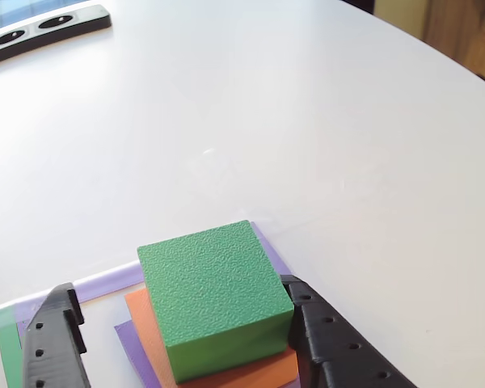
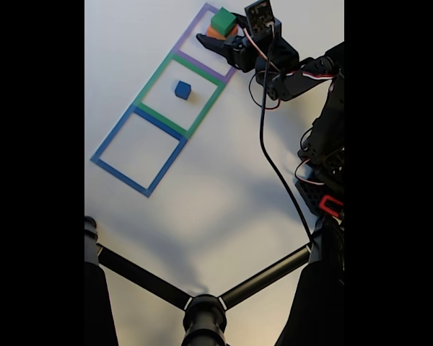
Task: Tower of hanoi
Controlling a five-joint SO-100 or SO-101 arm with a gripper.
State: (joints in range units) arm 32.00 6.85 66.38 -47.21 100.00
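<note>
Flanking green block (image 1: 214, 303), fingers (image 1: 52, 339) apart

Four foam blocks: one green (image 1: 214, 303), one orange (image 1: 250, 373), one purple (image 1: 133, 347), one blue (image 2: 182, 89); three taped square outlines (image 2: 141, 148).

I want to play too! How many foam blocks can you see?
4: the green block on the orange block on the purple block, stacked in the purple square; the blue cube sits alone in the green square.

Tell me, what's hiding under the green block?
Under the green block lies a flat orange block, and beneath that a thin purple block peeks out at the edges. Most of both is covered. The open gripper straddles the stack.
</note>
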